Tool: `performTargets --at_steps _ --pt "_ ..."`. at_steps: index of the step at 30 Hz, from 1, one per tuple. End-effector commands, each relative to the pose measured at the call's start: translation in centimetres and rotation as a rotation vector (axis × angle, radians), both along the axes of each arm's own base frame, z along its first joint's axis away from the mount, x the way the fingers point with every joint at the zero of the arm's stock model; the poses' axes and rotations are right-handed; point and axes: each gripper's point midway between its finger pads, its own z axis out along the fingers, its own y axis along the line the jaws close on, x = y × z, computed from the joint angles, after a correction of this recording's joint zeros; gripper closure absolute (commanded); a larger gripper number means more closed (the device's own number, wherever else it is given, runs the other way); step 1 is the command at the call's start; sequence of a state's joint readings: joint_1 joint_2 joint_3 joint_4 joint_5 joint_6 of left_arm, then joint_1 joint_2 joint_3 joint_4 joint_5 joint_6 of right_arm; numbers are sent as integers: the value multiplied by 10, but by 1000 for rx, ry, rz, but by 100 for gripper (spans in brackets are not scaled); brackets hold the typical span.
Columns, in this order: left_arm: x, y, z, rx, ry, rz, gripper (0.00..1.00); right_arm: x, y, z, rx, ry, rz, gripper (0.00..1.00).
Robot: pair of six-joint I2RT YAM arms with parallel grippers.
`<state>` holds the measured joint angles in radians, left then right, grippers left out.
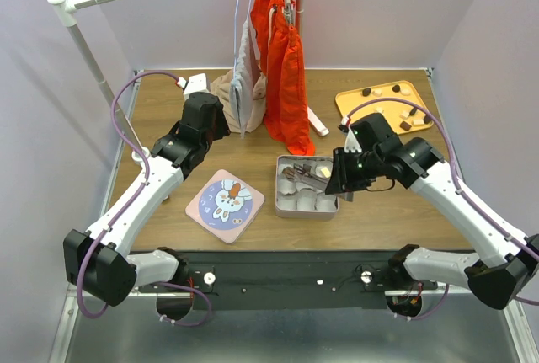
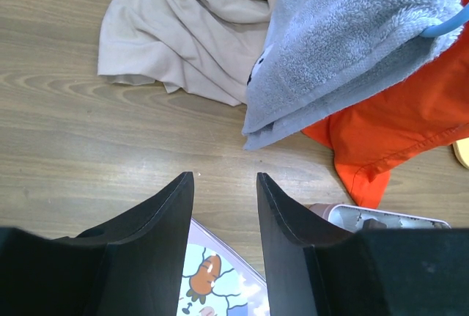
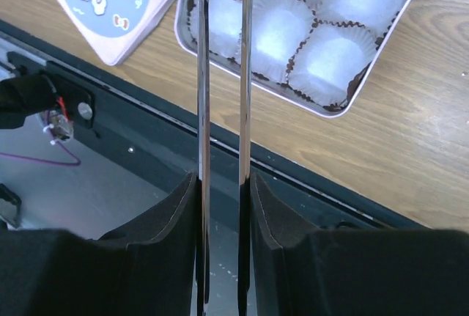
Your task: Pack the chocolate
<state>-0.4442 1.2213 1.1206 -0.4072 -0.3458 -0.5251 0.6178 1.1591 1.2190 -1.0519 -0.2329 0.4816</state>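
Several small dark and cream chocolate pieces lie on an orange tray at the back right. A metal tin in the table's middle holds white paper cups; some dark bits show in its far row. My right gripper is shut on metal tongs, whose blades reach over the tin. Their tips are out of the wrist view. My left gripper is open and empty above bare wood, beyond the tin's rabbit-print lid.
Orange garments and a grey towel hang from a white rack over the back of the table. A beige cloth lies crumpled behind them. The lid lies left of the tin. The black front rail runs along the table's front edge.
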Motion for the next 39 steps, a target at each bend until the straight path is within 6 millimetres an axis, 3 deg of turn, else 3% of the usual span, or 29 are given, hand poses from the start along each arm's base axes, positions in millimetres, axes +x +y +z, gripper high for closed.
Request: performTargets --at_steps 1,8,19,30,36,39 --pt "-1 10 5 12 -4 39 51 7 -3 -9 -63 -6 -36 73" --pt "1 11 4 20 -5 39 51 9 2 -12 -69 0 -25 65" --pt "3 11 2 27 -1 42 51 5 11 -10 -78 7 22 65" --pt "1 12 -1 24 1 39 51 4 14 -12 -86 5 28 50" --pt "1 12 -1 24 1 39 51 8 12 -3 -90 -22 10 51" --pt "1 12 -2 26 3 38 51 16 5 13 -111 -77 -27 60"
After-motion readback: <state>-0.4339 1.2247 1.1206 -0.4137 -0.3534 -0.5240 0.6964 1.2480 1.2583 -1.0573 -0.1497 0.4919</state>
